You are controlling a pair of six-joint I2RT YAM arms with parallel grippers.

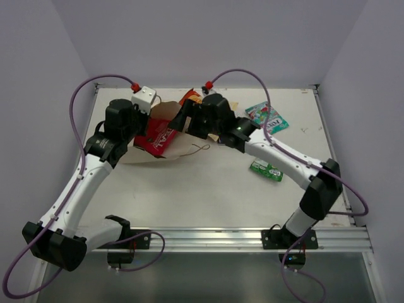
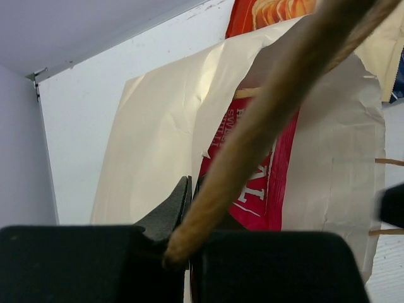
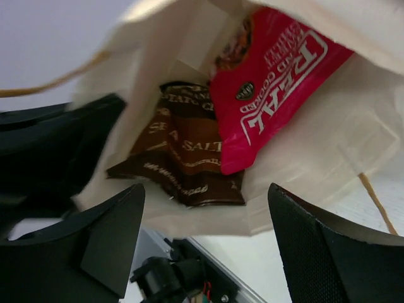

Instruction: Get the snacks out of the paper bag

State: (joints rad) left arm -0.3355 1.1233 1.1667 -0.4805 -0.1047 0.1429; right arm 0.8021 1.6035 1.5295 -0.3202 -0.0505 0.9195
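Top external view: the paper bag (image 1: 180, 151) lies slumped on its side at the far left part of the white table (image 1: 208, 189), between the two wrists. It is cream-coloured, creased and crumpled, with a thin twisted loop handle (image 1: 201, 149) trailing on the table on its near side. A pink-red "REAL" packet (image 1: 154, 139) shows at the bag's left part. Behind the bag, by the far edge, an orange chip bag (image 1: 189, 98) pokes out. Off to the right, well clear of the bag, a teal-and-pink pack (image 1: 267, 117) lies flat, and nearer the arms a small green pack (image 1: 266, 170) lies by the right forearm.

From the left wrist, the left gripper (image 2: 189, 189) has its fingers pressed together on a tan twisted cord, one of the bag's handles, which runs up across the picture. Beyond it the paper wall is torn or folded back, showing the pink-red packet inside.

From the right wrist, the right gripper (image 3: 208, 246) has its fingers spread wide with nothing between them, facing the bag's open mouth. Inside, a brown pack (image 3: 183, 158) with pale lettering lies against the paper, and the glossy pink-red packet partly overlaps it.
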